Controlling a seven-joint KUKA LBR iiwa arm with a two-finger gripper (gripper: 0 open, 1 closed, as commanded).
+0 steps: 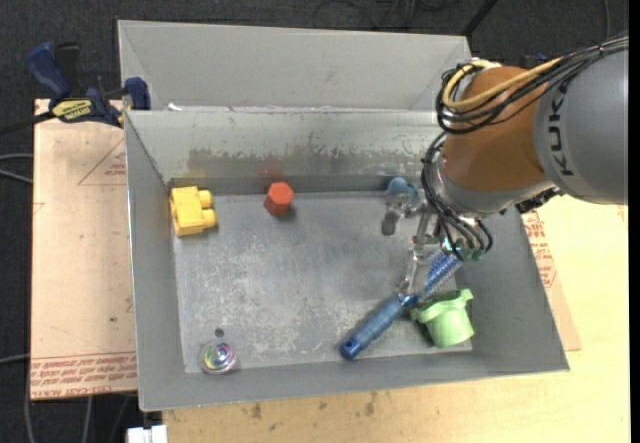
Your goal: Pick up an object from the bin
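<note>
At the left of the grey metal bin [150, 231] a yellow block [191, 210] with a stepped end sits close to the back wall. Nearer the front left corner lies a small shiny round thing [218, 358], too small to name. Further along the back wall stands a short red cylinder [279, 198], well apart from the block.

Right of the middle, a blue stick-like tool with a ribbed handle [380, 327] lies slanted, its lower end towards the front wall and its upper end running up under the arm, where it is partly covered. A small pale blue thing [398, 187] rests by the back wall, half hidden behind the wrist.

The gripper [418, 266] hangs low over the upper end of the blue tool. Cables and metal parts crowd it, so I cannot tell whether it is wide, narrow or closed on the tool. Just beside it, touching the tool, a green cup [447, 321] lies tipped. The wrist's orange cover [495, 141] hides the bin's right back corner.
</note>
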